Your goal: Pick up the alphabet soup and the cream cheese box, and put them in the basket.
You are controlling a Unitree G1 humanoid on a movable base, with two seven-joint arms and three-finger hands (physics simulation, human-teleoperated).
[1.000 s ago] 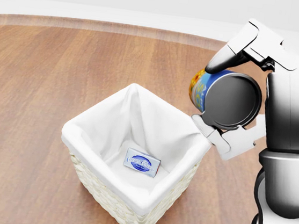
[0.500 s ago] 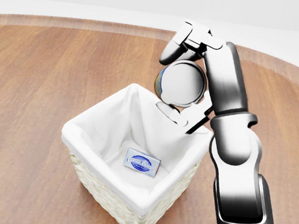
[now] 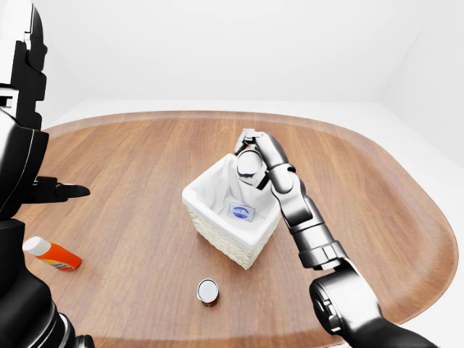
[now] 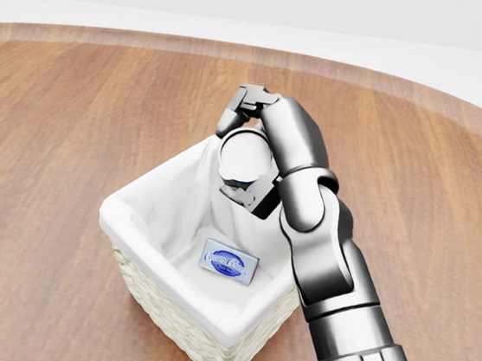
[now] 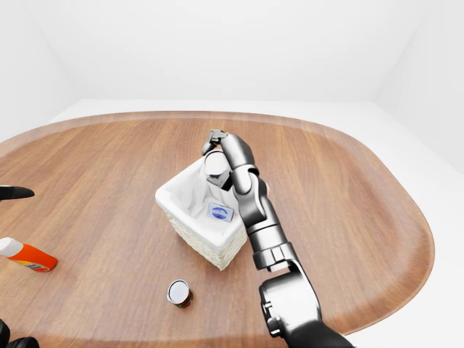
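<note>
the soup can [image 4: 245, 159] was gripped in the right hand [image 4: 254, 143] above the far side of the basket [image 4: 132, 220]. the cream cheese box [image 4: 229, 260] lay inside, below the hand.

Cream cheese box [image 4: 228, 260] inside basket [image 4: 170, 307], soup can [image 4: 245, 161] above.

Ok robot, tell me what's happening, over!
Right robot hand shut on soup can, above basket. Cream cheese box lying inside. Left robot hand empty, off to the side. Nothing blocking.
</note>
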